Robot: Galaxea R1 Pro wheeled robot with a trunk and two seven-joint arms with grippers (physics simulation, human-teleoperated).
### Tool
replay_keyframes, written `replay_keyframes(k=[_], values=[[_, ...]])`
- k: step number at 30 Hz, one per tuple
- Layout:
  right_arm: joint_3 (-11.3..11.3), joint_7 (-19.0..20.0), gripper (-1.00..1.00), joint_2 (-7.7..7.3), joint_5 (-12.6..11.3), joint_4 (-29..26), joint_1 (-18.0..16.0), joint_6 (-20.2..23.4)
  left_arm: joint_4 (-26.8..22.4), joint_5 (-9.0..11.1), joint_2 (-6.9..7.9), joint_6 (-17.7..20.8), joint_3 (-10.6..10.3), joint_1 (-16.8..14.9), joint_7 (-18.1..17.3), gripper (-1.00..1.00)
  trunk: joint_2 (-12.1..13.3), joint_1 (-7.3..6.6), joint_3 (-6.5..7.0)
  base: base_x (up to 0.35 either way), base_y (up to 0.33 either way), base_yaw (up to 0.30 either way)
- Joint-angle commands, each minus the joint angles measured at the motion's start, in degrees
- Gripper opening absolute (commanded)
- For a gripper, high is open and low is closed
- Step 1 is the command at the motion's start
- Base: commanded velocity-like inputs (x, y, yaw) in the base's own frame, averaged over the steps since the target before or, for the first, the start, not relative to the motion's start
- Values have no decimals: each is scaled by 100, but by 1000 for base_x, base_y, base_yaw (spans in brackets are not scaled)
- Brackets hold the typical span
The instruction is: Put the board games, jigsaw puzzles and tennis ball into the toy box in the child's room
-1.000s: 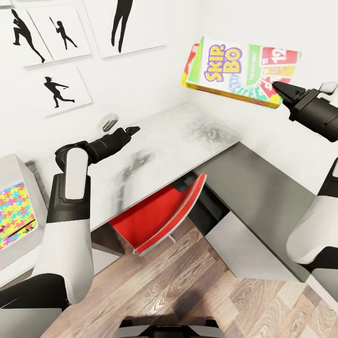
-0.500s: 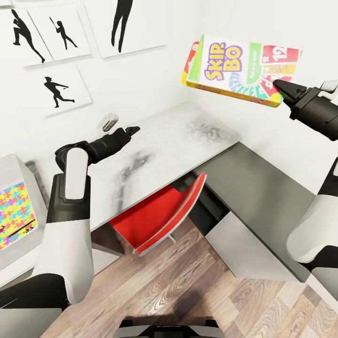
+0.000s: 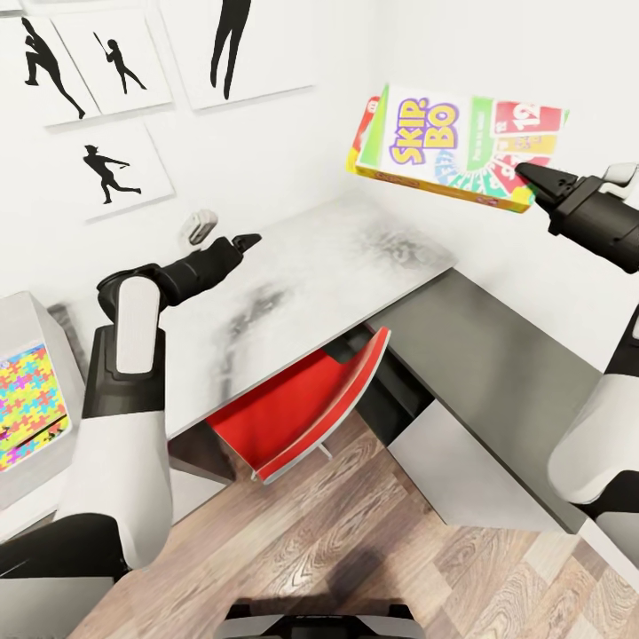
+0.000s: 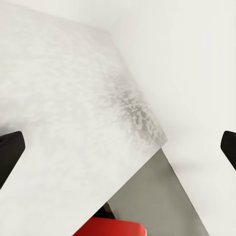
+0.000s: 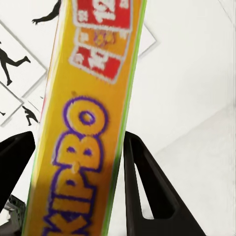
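My right claw is clenched on the Skip-Bo game, pinching it by one short end. In the right wrist view the box's yellow edge runs straight out between my two fingers, so its long axis carries on from the claw. From the head view the game hangs high in the air, cover tipped up toward my head, reaching from the claw toward the room's corner, well above the counter and touching nothing else.

My left claw hovers low over the counter with nothing in it; the left wrist view shows its two dark fingertips spread wide with only bare grey surface between them.

The toy box is the thing the coming move turns on. I can see just a corner of it at the far left edge of the head view, with a jigsaw pattern printed on its front (bright interlocking pieces, easy to pick out). So the box lies well off to the left of the game, across my whole body and past my left arm, and much lower than where I hold the game. My left arm is the nearer one, but the right one has the load. I judge I must swing or turn leftward and lower the game, long axis laid along the bin.
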Motion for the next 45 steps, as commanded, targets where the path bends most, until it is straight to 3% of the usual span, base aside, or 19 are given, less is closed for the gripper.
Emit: replay_keyframes(k=[1,18,45], values=[[-5,38,-100,-9,18,6,11,24,3,69,1,31,17,-13,41,100,-10,3,-8,0,0,0],[17,14,-100,-43,-10,16,77,24,55,97,27,31,38,-48,-8,100,-10,3,16,0,0,0],[10,4,-100,-15,-6,15,109,24,57,107,46,31,39,-11,-37,100,-10,3,246,0,0,0]])
